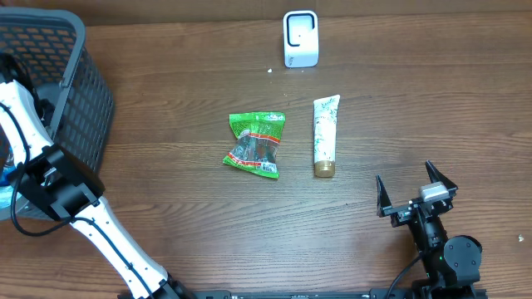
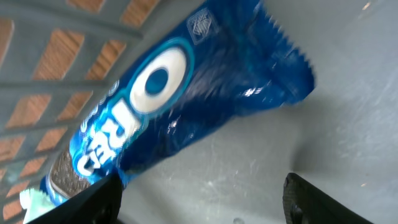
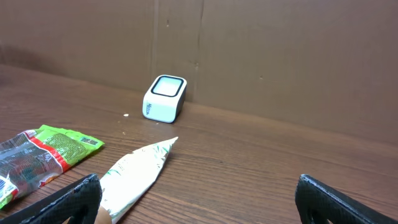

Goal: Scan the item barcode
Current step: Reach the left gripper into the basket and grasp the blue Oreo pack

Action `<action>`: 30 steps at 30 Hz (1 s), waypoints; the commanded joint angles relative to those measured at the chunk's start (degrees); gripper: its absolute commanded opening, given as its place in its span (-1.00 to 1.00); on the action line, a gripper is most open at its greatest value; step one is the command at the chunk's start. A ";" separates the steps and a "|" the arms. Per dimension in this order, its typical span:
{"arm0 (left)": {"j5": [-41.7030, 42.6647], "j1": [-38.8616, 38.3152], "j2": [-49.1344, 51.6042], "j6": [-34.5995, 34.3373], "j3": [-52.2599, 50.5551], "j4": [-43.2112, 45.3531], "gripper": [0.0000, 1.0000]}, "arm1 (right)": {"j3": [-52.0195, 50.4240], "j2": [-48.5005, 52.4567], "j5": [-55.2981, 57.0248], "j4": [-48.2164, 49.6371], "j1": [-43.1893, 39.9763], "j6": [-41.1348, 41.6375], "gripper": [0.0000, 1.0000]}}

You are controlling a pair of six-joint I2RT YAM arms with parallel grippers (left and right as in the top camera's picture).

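Item: a glossy blue crinkled snack packet with a white oval logo lies on its side inside the dark grey plastic mesh basket, which stands far to the left of the scanner.
Scanner: a small white box-shaped barcode scanner with a dark window stands upright at the far edge of the table.
Left gripper: the left gripper is down in the basket, well left of the scanner; its black fingers are spread wide.
Item and fingers: the packet lies slantwise just ahead of the fingers, its lower end right at the left finger and its serrated end clear of the right one; nothing is pinched.
Right gripper: the right gripper is held well up, nearer the robot and to the right of the scanner, fingers spread fully and empty.
Other goods: a green foil snack packet and a white tube with a gold cap lie side by side, apart, in front of the scanner.
Surface: dark brown wood-grain table.
Room: a plain brown cardboard wall rises just behind the scanner.
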 commanded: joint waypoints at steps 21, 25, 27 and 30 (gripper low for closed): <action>4.83 -1.03 1.05 18.84 -1.55 12.15 0.28 | -0.61 -0.63 0.09 0.31 -0.33 0.00 1.00; 4.83 -0.72 1.05 18.80 -4.52 14.67 0.20 | -0.61 -0.63 0.09 0.31 -0.33 0.00 1.00; 4.81 -0.59 1.05 18.80 -6.34 15.82 0.00 | -0.61 -0.63 0.09 0.31 -0.33 0.00 1.00; 4.81 -0.52 1.05 18.80 -8.96 17.25 -0.13 | -0.61 -0.63 0.09 0.31 -0.33 0.00 1.00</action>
